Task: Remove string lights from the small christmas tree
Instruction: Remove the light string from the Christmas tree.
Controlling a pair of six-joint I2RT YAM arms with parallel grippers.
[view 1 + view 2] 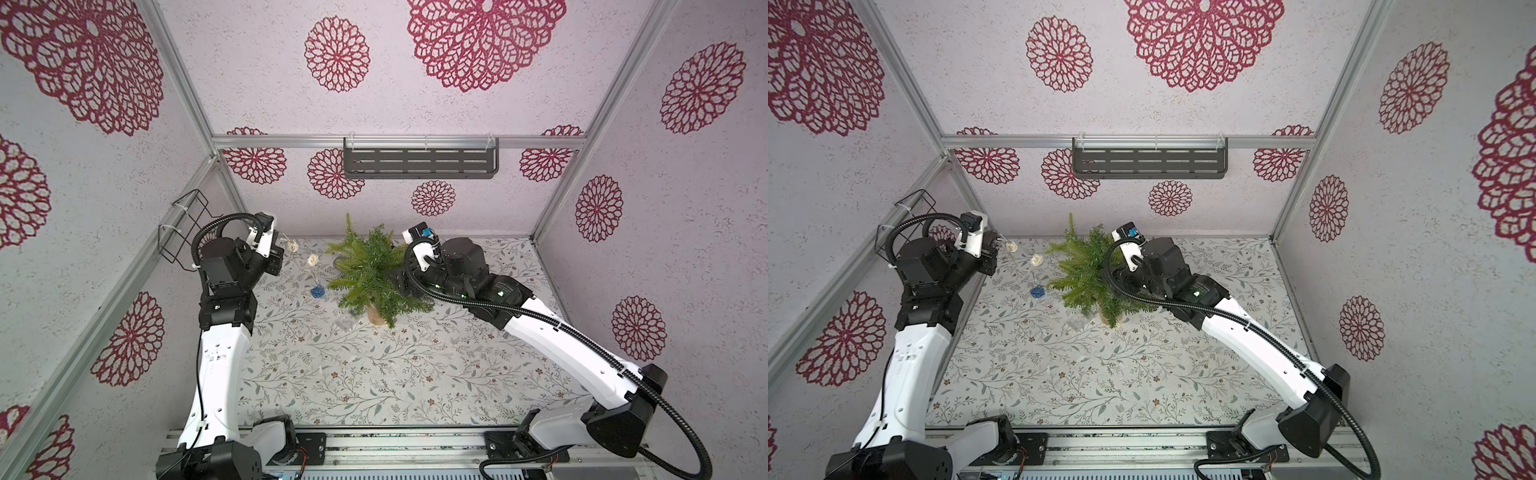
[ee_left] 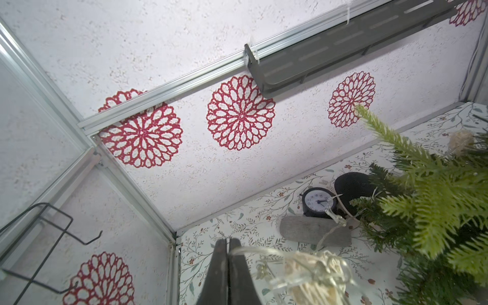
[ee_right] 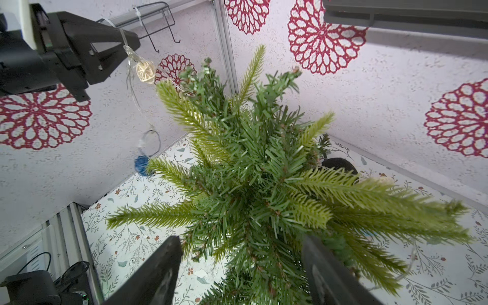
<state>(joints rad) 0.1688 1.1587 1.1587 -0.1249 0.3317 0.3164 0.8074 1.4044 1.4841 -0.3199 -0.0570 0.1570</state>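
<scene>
The tree [image 1: 365, 270] is a small green pine with drooping needle branches, standing on a short tan trunk [image 1: 376, 316]. The lights [image 1: 312, 260], a thin clear wire strung with woven cream and blue balls, trail off one side of it. One stretch is pinched in the left gripper [image 2: 227, 240]. A blue ball [image 3: 142, 165] touches a branch tip, and a cream ball [image 3: 383, 181] hangs by the left gripper. The clear box [image 1: 345, 322] lies just beside the trunk.
</scene>
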